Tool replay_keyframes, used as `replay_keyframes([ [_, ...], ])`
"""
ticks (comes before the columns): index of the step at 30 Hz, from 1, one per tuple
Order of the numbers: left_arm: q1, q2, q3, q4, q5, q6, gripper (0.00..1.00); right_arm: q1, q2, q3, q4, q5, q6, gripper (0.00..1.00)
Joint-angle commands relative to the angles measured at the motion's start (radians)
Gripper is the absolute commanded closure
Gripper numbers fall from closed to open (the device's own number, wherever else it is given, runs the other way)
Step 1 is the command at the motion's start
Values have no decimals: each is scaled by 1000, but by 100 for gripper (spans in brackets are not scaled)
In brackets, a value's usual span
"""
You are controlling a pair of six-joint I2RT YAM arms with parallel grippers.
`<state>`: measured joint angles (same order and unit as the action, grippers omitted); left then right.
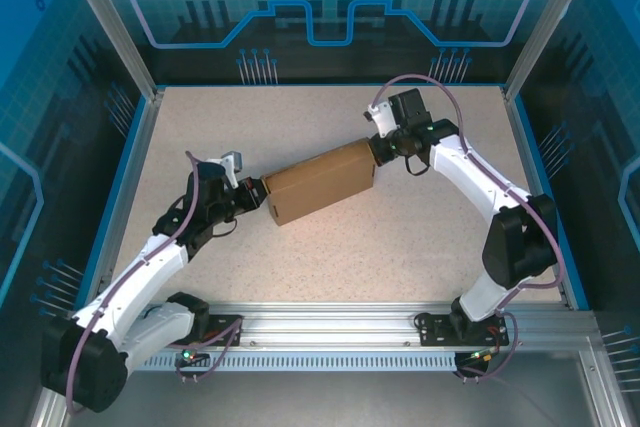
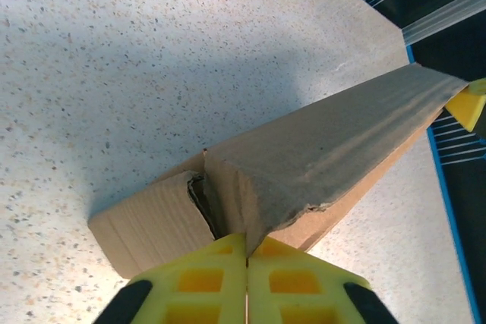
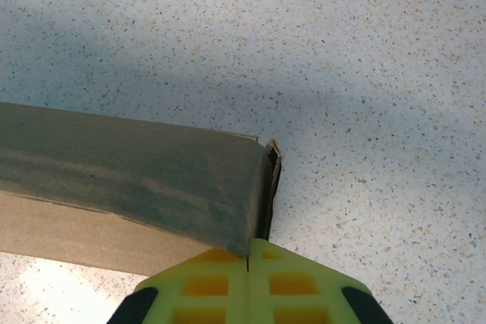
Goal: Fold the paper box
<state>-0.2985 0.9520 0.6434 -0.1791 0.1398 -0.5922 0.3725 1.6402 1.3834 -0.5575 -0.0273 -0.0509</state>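
The paper box (image 1: 320,182) is a brown cardboard box folded shut, lying slantwise in the middle of the table. My left gripper (image 1: 258,197) is at its near-left end. In the left wrist view the yellow fingers are together (image 2: 247,252), with the lid's corner edge wedged between their tips; the box (image 2: 326,149) runs away from them, and a side flap (image 2: 152,221) sticks out at left. My right gripper (image 1: 378,147) is at the far-right end. In the right wrist view its tips (image 3: 249,256) are shut and butt against the lid's corner (image 3: 129,172).
The speckled table (image 1: 400,237) is walled by a blue rim (image 1: 120,187) and aluminium posts (image 1: 105,17). A metal rail (image 1: 330,327) runs along the near edge between the arm bases. Bare tabletop lies in front of and behind the box.
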Motion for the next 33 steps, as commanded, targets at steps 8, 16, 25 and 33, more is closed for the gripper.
replay_keyframes([
  [8,-4,-88,-16,-25,21,134,55,9,-25,-77,-27,27,22,98],
  [16,2,-99,6,13,27,116,35,9,-23,-75,-26,25,21,98],
  [25,72,74,47,173,84,8,30,11,-20,-76,-22,24,20,98],
  [33,75,131,16,199,104,4,33,10,-25,-85,-15,25,19,97],
])
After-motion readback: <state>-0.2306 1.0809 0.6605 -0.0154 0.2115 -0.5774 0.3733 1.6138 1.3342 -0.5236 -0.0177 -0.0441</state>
